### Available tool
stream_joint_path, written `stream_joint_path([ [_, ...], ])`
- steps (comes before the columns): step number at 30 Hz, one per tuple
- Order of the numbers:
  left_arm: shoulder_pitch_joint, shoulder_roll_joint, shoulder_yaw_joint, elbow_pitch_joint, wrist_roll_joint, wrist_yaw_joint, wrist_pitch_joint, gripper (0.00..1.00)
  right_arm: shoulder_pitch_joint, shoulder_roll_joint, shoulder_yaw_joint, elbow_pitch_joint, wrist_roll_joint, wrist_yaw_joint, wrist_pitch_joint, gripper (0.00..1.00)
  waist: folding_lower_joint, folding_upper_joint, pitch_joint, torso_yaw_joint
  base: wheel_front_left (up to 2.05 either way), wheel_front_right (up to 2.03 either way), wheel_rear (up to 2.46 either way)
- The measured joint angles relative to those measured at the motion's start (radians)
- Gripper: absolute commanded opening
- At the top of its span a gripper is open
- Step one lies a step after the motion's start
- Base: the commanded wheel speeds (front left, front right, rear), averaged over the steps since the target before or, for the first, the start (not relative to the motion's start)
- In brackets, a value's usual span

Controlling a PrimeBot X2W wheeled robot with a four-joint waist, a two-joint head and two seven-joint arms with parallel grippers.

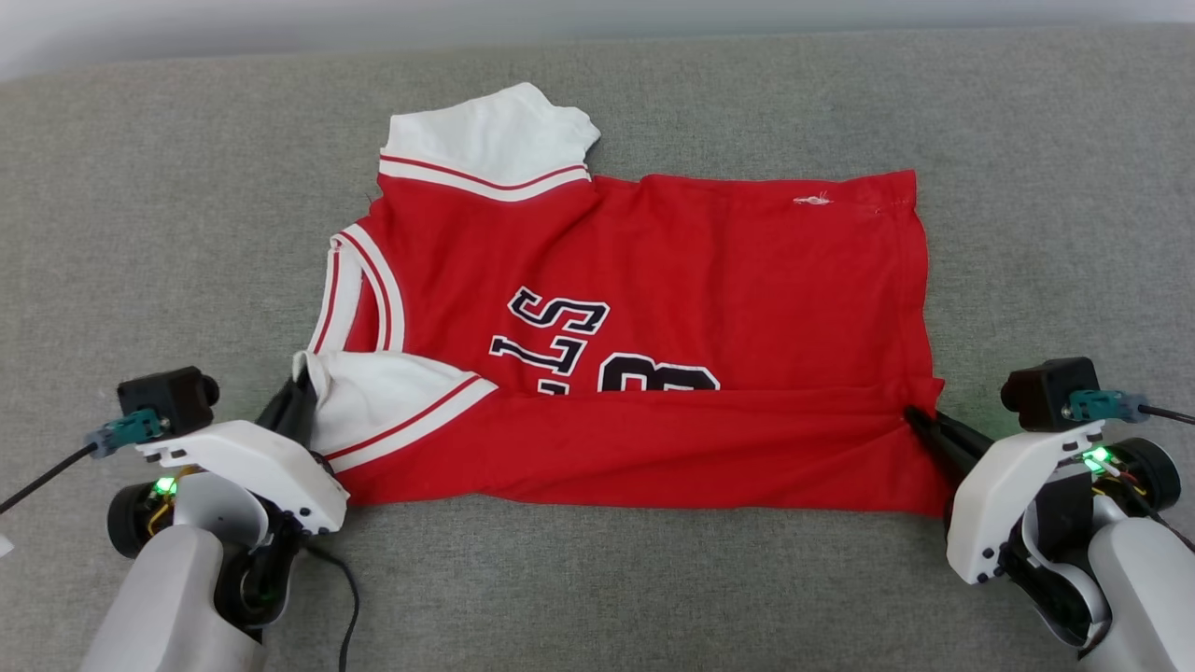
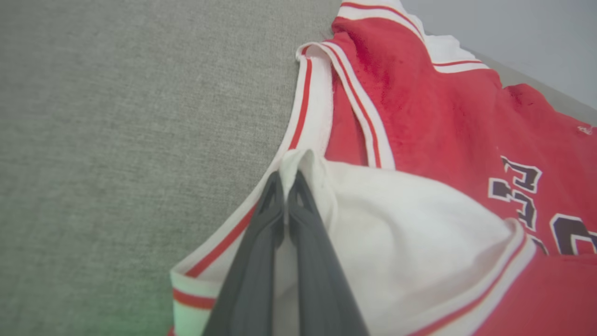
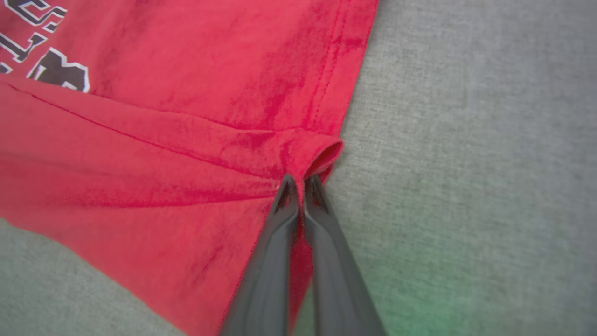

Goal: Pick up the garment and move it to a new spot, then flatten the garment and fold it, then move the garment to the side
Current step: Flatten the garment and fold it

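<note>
Left pincer (image 1: pixel 297 397) clamped on white near sleeve (image 1: pixel 373 401). Garment (image 1: pixel 672 271) lies on grey fabric surface (image 1: pixel 140 233), long axis left-right between the pincers, near edge doubled over toward lettering (image 1: pixel 560 327). Right pincer (image 1: pixel 924 425) clamped on red hem corner (image 1: pixel 920 397). Both arms equally near; the fold likely goes away from the robot.

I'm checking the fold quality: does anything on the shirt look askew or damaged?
Yes. The garment has a small white, frayed-looking spot near its far edge. The near flap lies creased rather than flat, and it hides the lower part of the lettering.
</note>
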Motion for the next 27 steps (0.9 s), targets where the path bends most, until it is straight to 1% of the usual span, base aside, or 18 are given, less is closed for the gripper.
stream_joint_path([
  [1, -0.008, -0.003, -0.005, 0.025, -0.002, -0.008, 0.004, 0.00, -0.009, 0.002, 0.008, 0.015, 0.003, 0.000, -0.012, 1.00, -0.0001, 0.0000, 0.004, -0.001, 0.00, 0.00, 0.00],
  [3, -0.026, -0.007, -0.014, 0.069, -0.022, -0.026, 0.024, 0.29, -0.027, 0.001, 0.026, 0.044, 0.010, 0.000, -0.029, 1.00, -0.0001, 0.0000, 0.006, -0.003, 0.00, 0.00, 0.00],
  [4, -0.036, -0.006, -0.016, 0.088, -0.027, -0.033, 0.024, 0.54, -0.034, 0.002, 0.037, 0.056, 0.016, 0.000, -0.039, 1.00, -0.0001, 0.0000, 0.005, -0.003, 0.00, 0.00, 0.00],
  [5, -0.044, -0.006, -0.018, 0.106, -0.029, -0.040, 0.024, 0.91, -0.041, 0.002, 0.049, 0.065, 0.023, 0.000, -0.048, 1.00, -0.0002, 0.0000, 0.004, -0.004, 0.00, 0.00, 0.00],
  [6, -0.049, -0.006, -0.020, 0.123, -0.037, -0.045, 0.025, 1.00, -0.045, 0.001, 0.058, 0.074, 0.029, 0.000, -0.058, 1.00, -0.0002, 0.0000, 0.001, -0.005, 0.00, 0.00, 0.00],
  [10, -0.060, -0.009, -0.024, 0.166, -0.054, -0.063, 0.011, 1.00, -0.043, -0.013, 0.087, 0.095, 0.037, 0.000, -0.121, 1.00, -0.0002, 0.0000, -0.020, -0.008, 0.00, 0.00, 0.00],
  [12, -0.061, -0.005, -0.019, 0.181, -0.059, -0.064, -0.001, 1.00, -0.033, -0.021, 0.097, 0.094, 0.037, 0.000, -0.157, 1.00, -0.0002, 0.0000, -0.035, -0.010, 0.00, 0.00, 0.00],
  [15, -0.046, 0.022, -0.003, 0.196, -0.063, -0.064, -0.019, 1.00, -0.003, -0.025, 0.081, 0.073, 0.035, 0.000, -0.237, 1.00, -0.0002, 0.0000, -0.065, -0.015, 0.00, 0.00, 0.00],
  [19, -0.018, 0.049, 0.011, 0.174, -0.069, -0.054, -0.020, 1.00, 0.042, -0.017, 0.032, 0.029, -0.009, -0.001, -0.337, 1.00, -0.0002, 0.0000, -0.115, -0.024, 0.00, 0.00, 0.00],
  [23, 0.015, 0.100, 0.015, 0.108, -0.069, -0.043, 0.028, 1.00, 0.103, 0.012, -0.044, -0.038, -0.076, -0.001, -0.387, 1.00, -0.0002, 0.0000, -0.171, -0.035, 0.00, 0.00, 0.00],
  [27, 0.041, 0.174, 0.002, 0.006, -0.073, -0.043, 0.147, 1.00, 0.173, 0.051, -0.109, -0.132, -0.142, -0.001, -0.384, 1.00, -0.0004, 0.0000, -0.222, -0.049, 0.00, 0.00, 0.00],
])
